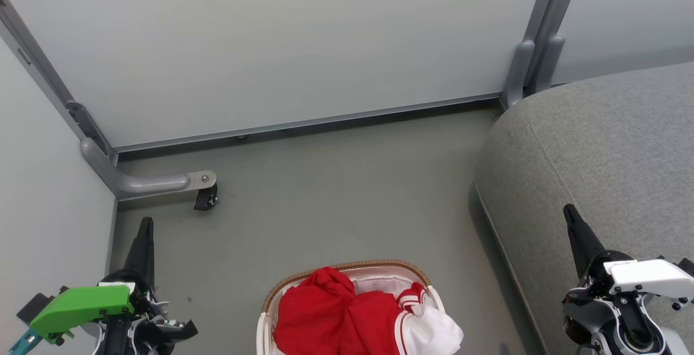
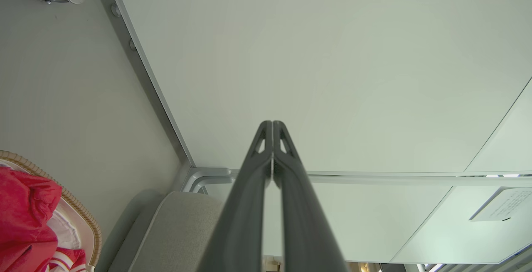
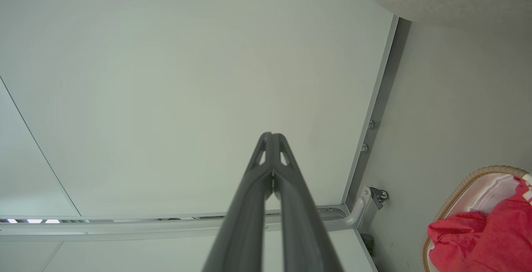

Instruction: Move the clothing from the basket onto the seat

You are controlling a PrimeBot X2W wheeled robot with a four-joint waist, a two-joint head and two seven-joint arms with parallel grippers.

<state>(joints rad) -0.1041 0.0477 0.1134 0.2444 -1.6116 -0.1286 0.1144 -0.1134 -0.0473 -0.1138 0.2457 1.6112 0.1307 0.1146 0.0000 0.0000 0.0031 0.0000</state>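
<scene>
The basket point(image 1: 347, 267) stands on the floor at the bottom middle of the head view, its brown woven rim showing. Bright-red clothing point(image 1: 336, 314) is heaped inside, one piece with white panels and stripe trim point(image 1: 428, 328). The grey seat point(image 1: 591, 149) fills the right side. My left gripper point(image 1: 145, 224) is shut and empty at the lower left, apart from the basket. My right gripper point(image 1: 569, 211) is shut and empty over the seat's front edge. The wrist views show the left fingertips point(image 2: 272, 123) and right fingertips point(image 3: 271, 135) pressed together, with clothing point(image 2: 25, 214) point(image 3: 482, 238) at the edges.
Pale partition panels point(image 1: 282, 40) wall in the floor at the back and left. A metal foot with a small black caster point(image 1: 205, 199) juts onto the floor at the left. Open grey floor point(image 1: 336, 198) lies between the basket and the back panel.
</scene>
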